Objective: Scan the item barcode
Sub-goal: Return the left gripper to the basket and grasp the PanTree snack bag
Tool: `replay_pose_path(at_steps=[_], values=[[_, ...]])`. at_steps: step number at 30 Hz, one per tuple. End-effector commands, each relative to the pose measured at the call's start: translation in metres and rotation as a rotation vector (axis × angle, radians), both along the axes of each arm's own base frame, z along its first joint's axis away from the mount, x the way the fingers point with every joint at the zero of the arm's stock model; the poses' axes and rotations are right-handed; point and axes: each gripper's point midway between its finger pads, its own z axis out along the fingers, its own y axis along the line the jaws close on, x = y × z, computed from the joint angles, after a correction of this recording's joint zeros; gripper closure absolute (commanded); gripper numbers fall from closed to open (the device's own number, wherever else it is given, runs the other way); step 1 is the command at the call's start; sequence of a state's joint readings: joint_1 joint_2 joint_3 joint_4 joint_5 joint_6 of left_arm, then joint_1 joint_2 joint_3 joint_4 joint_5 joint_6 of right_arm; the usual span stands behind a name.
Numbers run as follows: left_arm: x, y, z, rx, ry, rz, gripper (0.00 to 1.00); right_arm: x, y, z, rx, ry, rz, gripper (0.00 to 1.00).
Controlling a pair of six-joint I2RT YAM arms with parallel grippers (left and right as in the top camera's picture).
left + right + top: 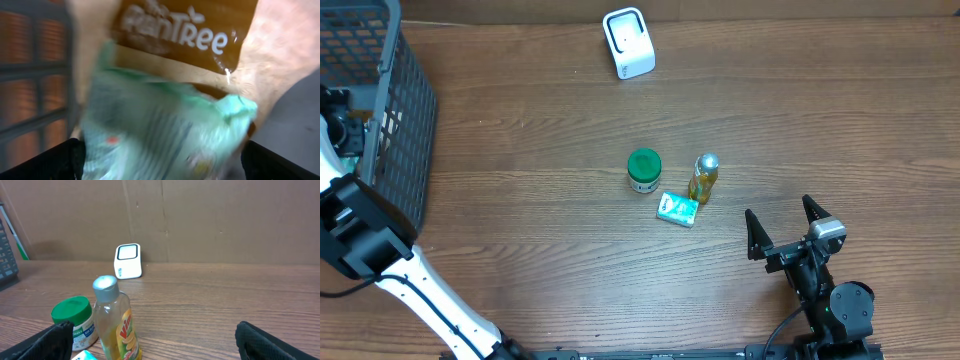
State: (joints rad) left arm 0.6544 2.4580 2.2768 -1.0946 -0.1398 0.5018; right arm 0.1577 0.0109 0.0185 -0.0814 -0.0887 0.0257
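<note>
Three items stand mid-table: a green-lidded jar [643,170], a small yellow-labelled bottle [704,178] with a silver cap, and a mint-green packet [677,209]. The white scanner [628,42] stands at the far edge. My right gripper [779,210] is open, high over the table right of the bottle [116,325] and apart from it. The jar [75,322] and scanner [128,261] lie beyond. My left gripper [160,170] is open inside the basket [390,110], over a blurred pale green packet [165,130] and a brown package [185,35].
The dark mesh basket fills the table's far left corner, with my left arm [360,235] reaching into it from the front. A brown cardboard wall [200,215] backs the table behind the scanner.
</note>
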Motion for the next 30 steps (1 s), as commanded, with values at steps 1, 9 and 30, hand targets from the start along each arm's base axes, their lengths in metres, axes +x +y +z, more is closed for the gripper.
replay_pose_path(at_steps=[1,9,30], values=[[-0.005,-0.003,-0.03,-0.034,0.055,-0.017,0.0,0.001,-0.002,-0.002,-0.004,-0.003,-0.012,0.0],[-0.008,-0.006,-0.039,-0.053,0.069,0.007,0.19,0.001,-0.002,-0.002,-0.004,-0.003,-0.012,0.0],[0.026,-0.005,0.08,-0.079,-0.305,0.328,0.84,0.001,-0.002,-0.002,-0.004,-0.003,-0.012,0.0]])
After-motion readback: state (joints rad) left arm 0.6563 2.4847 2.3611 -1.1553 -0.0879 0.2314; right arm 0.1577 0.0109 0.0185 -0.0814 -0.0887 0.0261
